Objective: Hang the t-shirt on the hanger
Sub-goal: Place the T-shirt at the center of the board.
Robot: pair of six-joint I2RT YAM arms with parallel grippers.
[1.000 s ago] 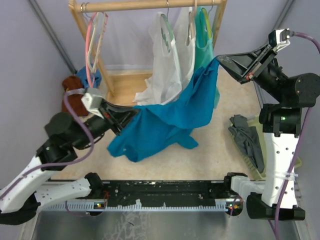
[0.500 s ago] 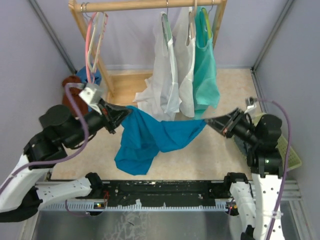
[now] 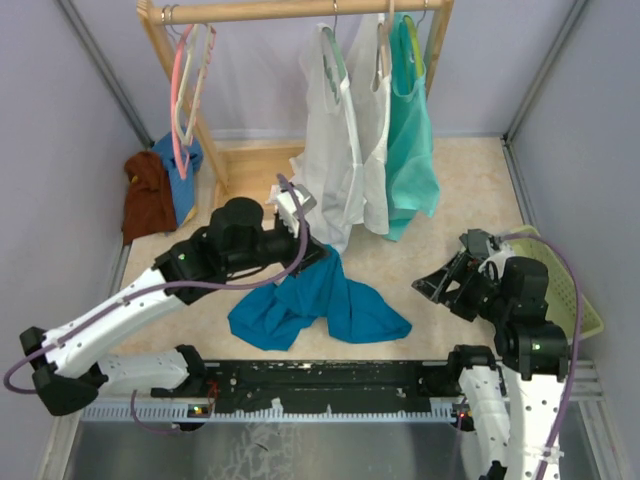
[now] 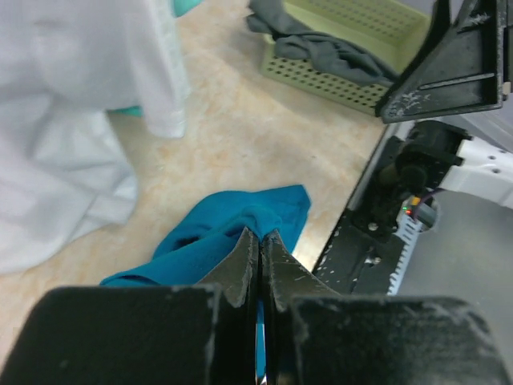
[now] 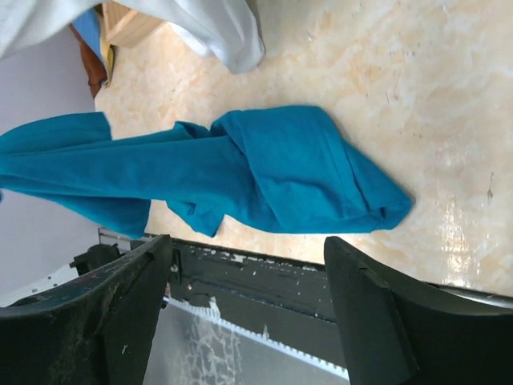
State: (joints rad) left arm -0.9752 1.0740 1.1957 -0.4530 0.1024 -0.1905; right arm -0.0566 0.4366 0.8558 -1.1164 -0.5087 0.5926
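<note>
- Your right arm has dropped from high by the rail to low over the right side of the tabletop and has let go. The t-shirt (image 3: 320, 305), strung between both grippers a moment ago, has slumped onto the tabletop.
- Your left arm has swung in towards the middle, below the hanging white garments (image 3: 340, 150).
- Your left gripper (image 3: 318, 258) is pinched fully closed. In the left wrist view a sliver of blue cloth sits between its black fingers (image 4: 240, 269), so it has one end of the t-shirt.
- Your right gripper (image 3: 440, 285) stands wide apart with nothing between its fingers (image 5: 365, 305). It touches nothing, and the cloth lies well clear of it.
- The t-shirt is a soft, deep teal-blue knit, twisted and bunched. Most of it lies by the near edge of the tabletop, about the middle and between the two grippers. One end rises to your left gripper.
- The tabletop (image 3: 450, 190) is beige and marbled.
- A pale green perforated basket (image 3: 590, 310) sits at the right edge, with grey cloth (image 4: 321, 48) draped in it.
- A wooden rack (image 3: 300, 10) stands at the far edge, carrying the white garments, a mint tank top (image 3: 412, 150) and a pink hanger (image 3: 180, 85).
</note>
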